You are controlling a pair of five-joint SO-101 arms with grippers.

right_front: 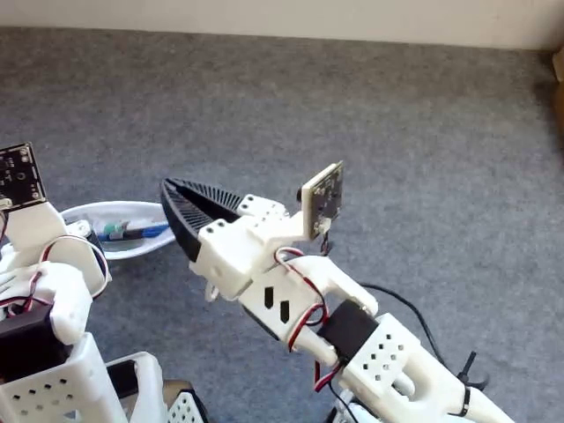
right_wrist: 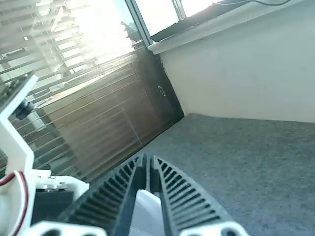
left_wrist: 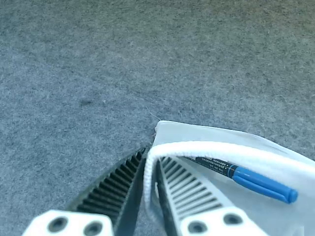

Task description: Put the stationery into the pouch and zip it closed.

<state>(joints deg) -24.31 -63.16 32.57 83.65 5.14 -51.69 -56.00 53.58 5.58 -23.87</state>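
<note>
A white pouch (right_front: pixel 123 213) lies open on the grey carpet at the left, with a blue pen (right_front: pixel 145 232) and a green-tipped item inside. In the left wrist view my left gripper (left_wrist: pixel 150 150) is shut on the pouch's white rim (left_wrist: pixel 211 147), and the blue pen (left_wrist: pixel 256 181) lies inside just beyond. My right gripper (right_front: pixel 166 183) hangs by the pouch's other end, raised off the carpet, with its black fingers pressed together and holding a thin white part of the pouch. In its own view the right gripper (right_wrist: pixel 147 160) points towards a window with blinds.
Grey carpet (right_front: pixel 397 123) stretches open to the back and right. A pale wall runs along the far edge. The left arm's white body (right_front: pixel 53 291) stands over the pouch's near end.
</note>
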